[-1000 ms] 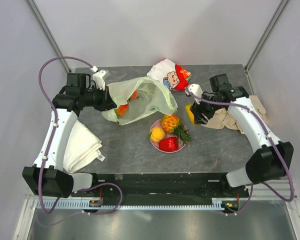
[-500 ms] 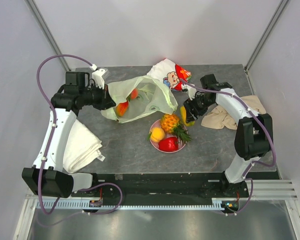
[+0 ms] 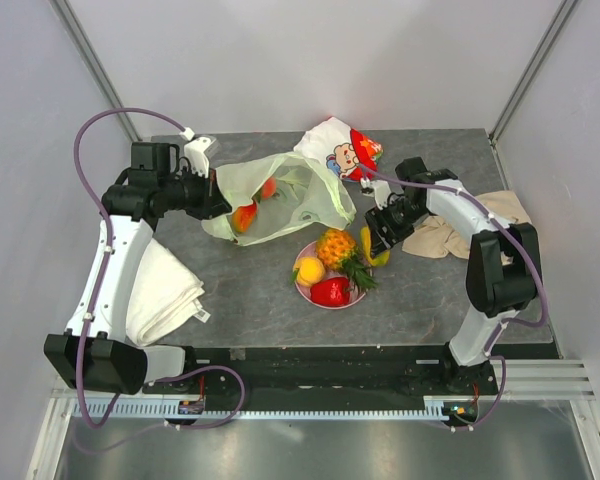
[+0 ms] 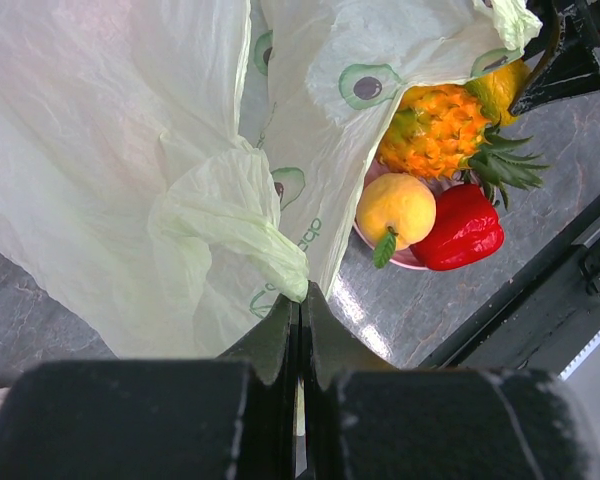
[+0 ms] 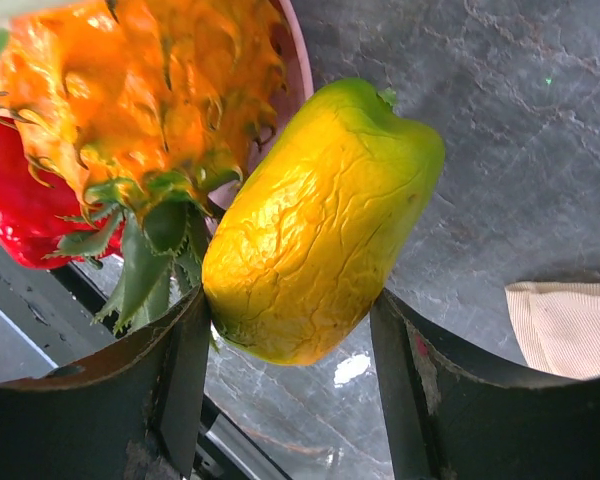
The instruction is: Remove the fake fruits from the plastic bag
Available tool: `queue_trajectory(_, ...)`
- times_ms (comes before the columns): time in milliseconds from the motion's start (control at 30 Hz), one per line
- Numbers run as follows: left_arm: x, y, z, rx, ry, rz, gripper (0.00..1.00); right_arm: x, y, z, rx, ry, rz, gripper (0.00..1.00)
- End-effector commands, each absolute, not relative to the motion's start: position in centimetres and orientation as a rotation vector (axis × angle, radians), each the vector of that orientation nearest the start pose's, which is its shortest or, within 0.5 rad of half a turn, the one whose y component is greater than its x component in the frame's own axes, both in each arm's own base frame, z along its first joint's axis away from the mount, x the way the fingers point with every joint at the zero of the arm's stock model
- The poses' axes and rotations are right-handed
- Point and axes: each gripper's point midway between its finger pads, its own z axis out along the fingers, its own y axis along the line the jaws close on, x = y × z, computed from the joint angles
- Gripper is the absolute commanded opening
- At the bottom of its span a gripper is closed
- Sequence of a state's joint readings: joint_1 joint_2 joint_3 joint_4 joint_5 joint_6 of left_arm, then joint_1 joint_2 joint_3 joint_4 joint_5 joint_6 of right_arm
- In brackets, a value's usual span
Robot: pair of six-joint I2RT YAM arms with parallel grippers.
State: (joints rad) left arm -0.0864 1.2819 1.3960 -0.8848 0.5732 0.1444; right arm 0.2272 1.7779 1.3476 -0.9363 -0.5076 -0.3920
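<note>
The pale-green plastic bag (image 3: 285, 195) lies open at the back centre, with two red-orange fruits (image 3: 245, 216) inside. My left gripper (image 3: 218, 205) is shut on a fold of the bag's edge (image 4: 280, 265). My right gripper (image 3: 375, 240) is shut on a yellow-green mango (image 5: 320, 225), held low against the pink plate's right rim beside the pineapple (image 5: 150, 90). The plate (image 3: 302, 287) holds the pineapple (image 3: 330, 245), a peach (image 3: 307, 270) and a red pepper-like piece (image 3: 330, 291). These also show in the left wrist view: pineapple (image 4: 440, 130), peach (image 4: 395, 205), red piece (image 4: 465, 230).
A white-and-red cartoon pouch (image 3: 342, 150) lies behind the bag. A beige cloth (image 3: 450, 238) lies at the right under my right arm and shows in the right wrist view (image 5: 570, 320). A folded white cloth (image 3: 165, 290) lies at the left front.
My right gripper has carried the yellow-green mango left from beside the beige cloth to the plate's right rim. The pineapple has shifted slightly left. My left gripper still holds the bag.
</note>
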Motion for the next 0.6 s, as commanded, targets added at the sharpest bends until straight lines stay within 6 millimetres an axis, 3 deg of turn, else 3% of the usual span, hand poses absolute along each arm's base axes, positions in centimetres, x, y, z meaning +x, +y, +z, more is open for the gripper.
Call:
queue_trajectory(0, 31.2, -11.5, 28.3, 0.573, 2.150, -0.608, 0.02, 30.1, 13.6, 9.4, -0.925, 2.679, 0.637, 0.19)
queue_trajectory(267, 31.0, -11.8, 27.8, 0.569, 2.161, -0.638, 0.02, 27.1, 15.5, 9.5, -1.018, 2.684, 0.795, 0.21)
queue_trajectory(567, 31.1, -12.0, 27.9, 0.566, 2.158, -0.647, 0.02, 26.0, 17.0, 8.3, -1.011, 2.741, 0.881, 0.23)
